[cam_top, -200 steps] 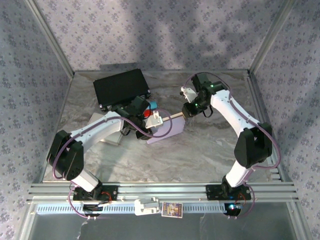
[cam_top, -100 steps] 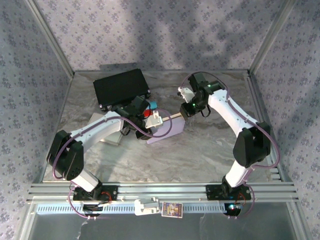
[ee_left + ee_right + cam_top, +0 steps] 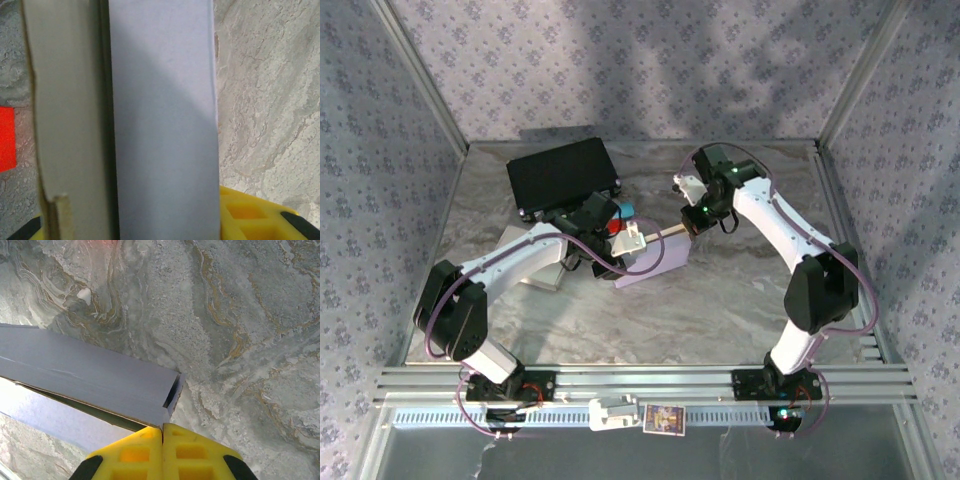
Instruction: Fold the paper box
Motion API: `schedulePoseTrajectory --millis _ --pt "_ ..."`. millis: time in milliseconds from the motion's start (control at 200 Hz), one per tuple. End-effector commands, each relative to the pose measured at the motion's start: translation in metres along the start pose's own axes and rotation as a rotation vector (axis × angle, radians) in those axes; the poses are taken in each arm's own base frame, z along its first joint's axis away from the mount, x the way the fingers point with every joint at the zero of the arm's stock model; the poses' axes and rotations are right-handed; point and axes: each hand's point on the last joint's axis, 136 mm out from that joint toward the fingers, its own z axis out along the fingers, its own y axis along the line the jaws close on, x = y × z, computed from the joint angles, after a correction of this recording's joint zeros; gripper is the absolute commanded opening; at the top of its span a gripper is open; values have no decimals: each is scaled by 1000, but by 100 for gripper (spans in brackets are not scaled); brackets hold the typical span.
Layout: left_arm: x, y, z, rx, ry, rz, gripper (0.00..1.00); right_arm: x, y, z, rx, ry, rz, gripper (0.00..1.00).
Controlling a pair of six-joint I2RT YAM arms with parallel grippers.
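Grey marbled tabletop [image 3: 740,290] carries the work, with patterned walls behind. Near its middle lies the pale lavender paper box [image 3: 658,258], a half-flattened sleeve between the two arms. Left claw [image 3: 632,240] grasps it across one panel, the card filling the gap between its yellow fingers [image 3: 240,212]. Right claw [image 3: 162,436] is clenched tight and sits just below the box's open end corner; whether it nips any paper I cannot tell. To fold well, the left should brace the sleeve while the right pushes the end flap along its crease, slowly, so the card bends at the score and does not buckle.
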Motion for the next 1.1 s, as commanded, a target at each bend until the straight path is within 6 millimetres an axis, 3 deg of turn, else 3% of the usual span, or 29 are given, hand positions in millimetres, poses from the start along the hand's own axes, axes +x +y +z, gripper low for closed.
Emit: schedulePoseTrajectory --millis 0,470,735,1094 --pt "4 -3 -4 17 7 -2 39 0 0 -8 15 35 30 0" --pt "11 11 -5 -52 71 -17 34 20 19 -7 -75 190 209 0" --pt "15 13 -4 -58 105 -20 32 17 23 -11 -87 219 287 0" --pt "-6 19 -3 -52 64 -87 46 16 23 0 -33 139 269 0"
